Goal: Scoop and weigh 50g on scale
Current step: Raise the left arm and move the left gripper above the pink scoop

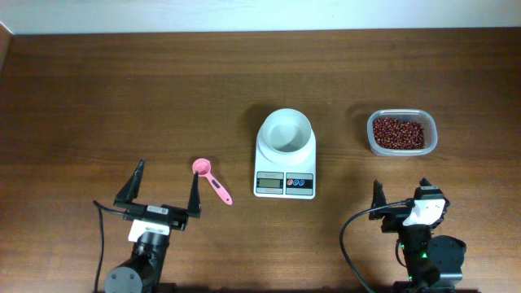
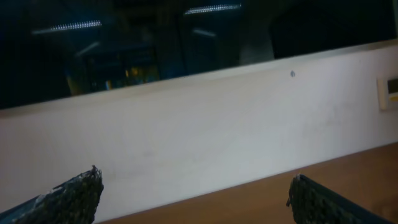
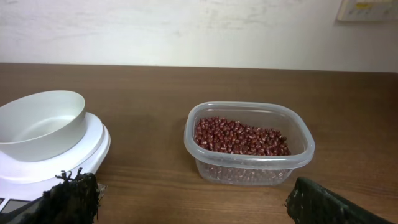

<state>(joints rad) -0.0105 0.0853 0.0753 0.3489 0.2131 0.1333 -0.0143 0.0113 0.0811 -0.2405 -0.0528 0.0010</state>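
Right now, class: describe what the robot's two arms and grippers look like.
Both arms are black. The left gripper has slim tapered black fingers and a white label; the right gripper carries a white block, with a green light below. Each trails a black cable.

Tabletop [image 1: 122, 98]: left half open. Obstacles: spoon [image 1: 212, 180] just left of scale [image 1: 285, 165]; tub [image 1: 433, 138] far right. Passable lane between scale and tub.
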